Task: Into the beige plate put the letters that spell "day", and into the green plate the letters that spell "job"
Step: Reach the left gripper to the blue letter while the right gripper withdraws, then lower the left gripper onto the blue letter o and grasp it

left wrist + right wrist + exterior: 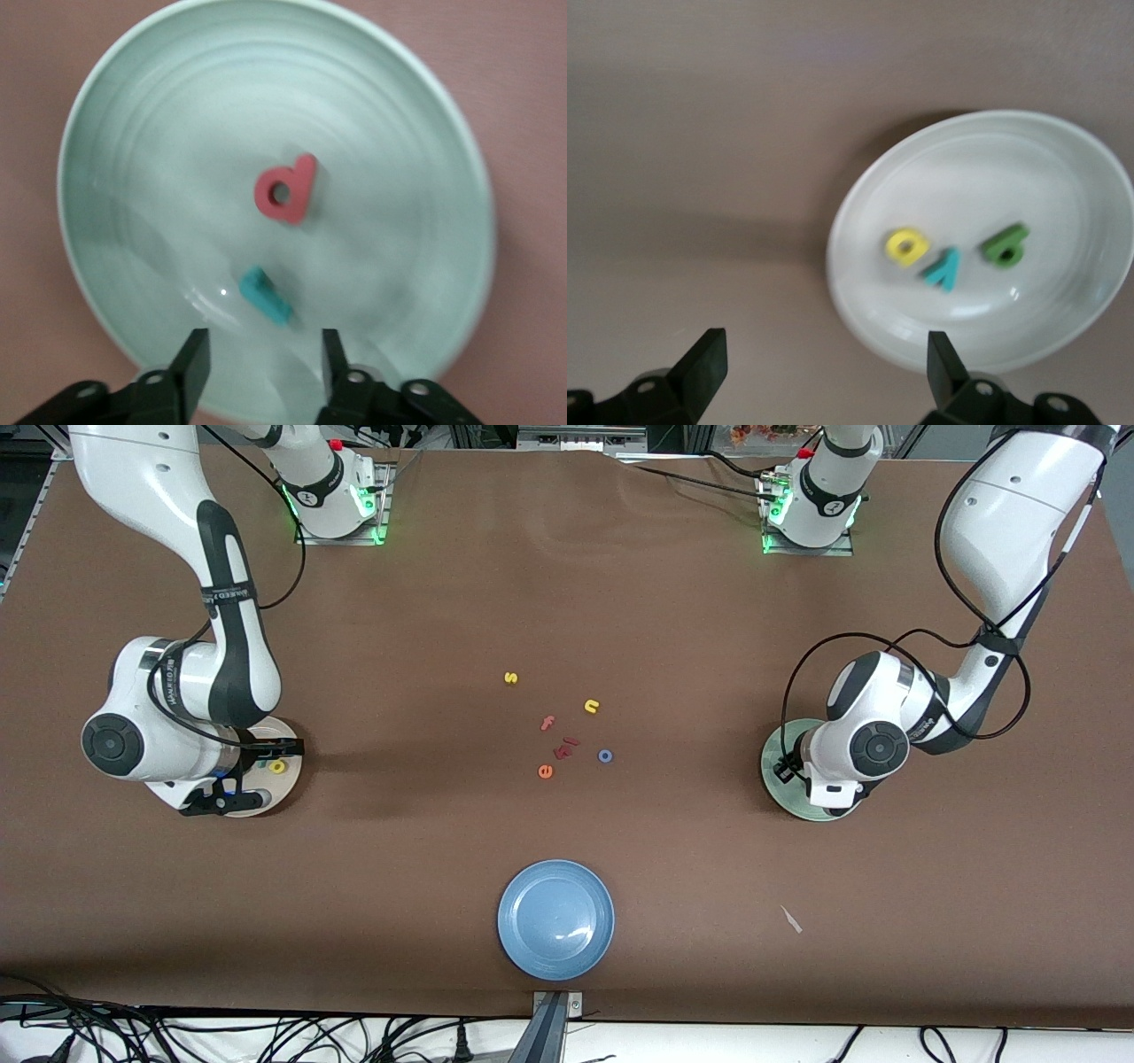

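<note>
My left gripper (262, 359) hangs open and empty over the green plate (780, 793), at the left arm's end of the table. A pink-red b (285, 190) and a teal j (266, 297) lie in that plate (115, 133). Open wide, my right gripper (822, 359) is over the table beside the beige plate (288, 784), at the right arm's end. That plate (868, 301) holds a yellow a (906, 247), a teal y (943, 267) and a green d (1007, 245). The blue o (605, 756) lies on the table's middle.
Loose letters lie by the blue o: a yellow s (510, 677), a yellow n (592, 706), a pink f (547, 723), an orange e (545, 771) and two small red pieces (567, 745). A blue plate (555, 919) sits nearest the front camera.
</note>
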`<state>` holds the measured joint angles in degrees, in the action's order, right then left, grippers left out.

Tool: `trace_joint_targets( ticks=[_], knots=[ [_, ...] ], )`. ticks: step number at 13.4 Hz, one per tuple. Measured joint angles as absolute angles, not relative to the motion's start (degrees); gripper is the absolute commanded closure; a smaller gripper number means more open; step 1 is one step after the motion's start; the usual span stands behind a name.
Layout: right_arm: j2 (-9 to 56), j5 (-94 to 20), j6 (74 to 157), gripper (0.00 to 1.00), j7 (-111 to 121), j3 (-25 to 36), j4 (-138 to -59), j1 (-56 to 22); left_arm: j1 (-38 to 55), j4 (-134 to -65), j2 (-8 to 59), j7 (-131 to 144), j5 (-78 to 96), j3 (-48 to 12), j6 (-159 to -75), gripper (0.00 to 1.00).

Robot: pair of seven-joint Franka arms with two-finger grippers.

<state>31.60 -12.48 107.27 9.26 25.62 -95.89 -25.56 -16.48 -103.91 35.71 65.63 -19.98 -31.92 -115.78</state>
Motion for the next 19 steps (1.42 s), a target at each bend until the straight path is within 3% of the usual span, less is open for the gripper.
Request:
trace_joint_targets(
  ticks=[3,6,9,12,15,17,19],
  knots=[
    [31.45,-12.47,99.78,0.0,4.52,25.56,-90.82,-28.39,-16.26,-99.22,32.6,67.19,-19.18,-39.47,-107.96,0.0],
    [30.35,-12.18,97.63,0.0,-3.57,25.25,-90.0,-31.9,-13.99,-97.3,32.14,68.11,-17.27,-43.99,-107.09,0.0],
    [24.51,-6.86,95.8,0.0,-10.53,18.47,-90.18,-30.55,-5.49,-93.57,35.58,68.39,-17.23,-44.07,-107.75,0.0],
    [15.68,-3.4,93.9,0.0,-12.2,9.92,-91.75,-23.57,1.77,-90.09,41.22,68.56,-17.38,-42.51,-114.21,0.01],
    [8.86,-3.21,91.28,0.0,-11.98,8.62,-93.0,-18.14,10.03,-88.97,43.19,68.49,-19.15,-34.99,-120.25,0.26],
    [5.77,-2.74,90.33,0.0,-10.51,8.51,-93.47,-14.56,13.92,-88.89,44.37,68.49,-19.9,-31.24,-123.39,0.35],
    [4.18,-2.02,90.31,0.0,-7.09,8.5,-93.9,-11.74,14.75,-88.83,45.82,68.47,-20.13,-30.34,-126.11,0.36]
  ],
)
